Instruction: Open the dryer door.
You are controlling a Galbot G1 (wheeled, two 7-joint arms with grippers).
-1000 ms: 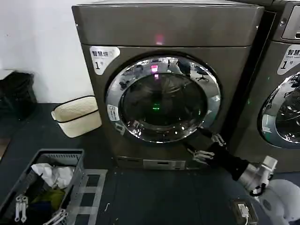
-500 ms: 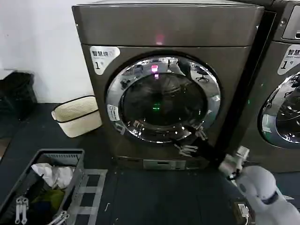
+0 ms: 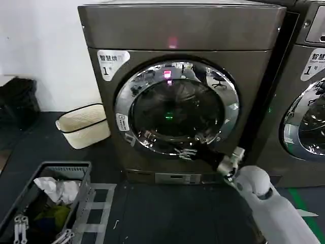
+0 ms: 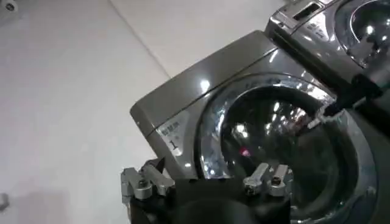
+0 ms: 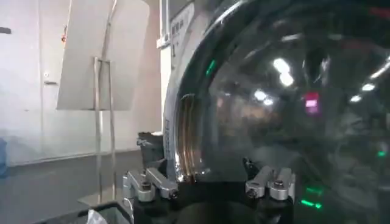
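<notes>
The dryer door (image 3: 175, 109) is a round chrome-ringed porthole with dark glass, lying flat against the grey machine front. My right gripper (image 3: 193, 146) is open at the door's lower rim, right of bottom centre, fingertips close to the chrome ring. In the right wrist view the right gripper (image 5: 207, 182) has its fingers spread, with the edge of the door's ring (image 5: 183, 140) between them. My left gripper (image 4: 207, 182) is open with nothing in it, parked low on the left and looking up at the dryer door (image 4: 274, 134).
A second grey machine (image 3: 304, 122) with a similar round door stands close on the right. A cream basket (image 3: 84, 125) sits on the floor left of the dryer. A grey laundry basket (image 3: 81, 178) with clothes is at front left.
My right arm has swung left along the door's lower rim, from its lower right toward bottom centre. The door itself has not visibly moved.
</notes>
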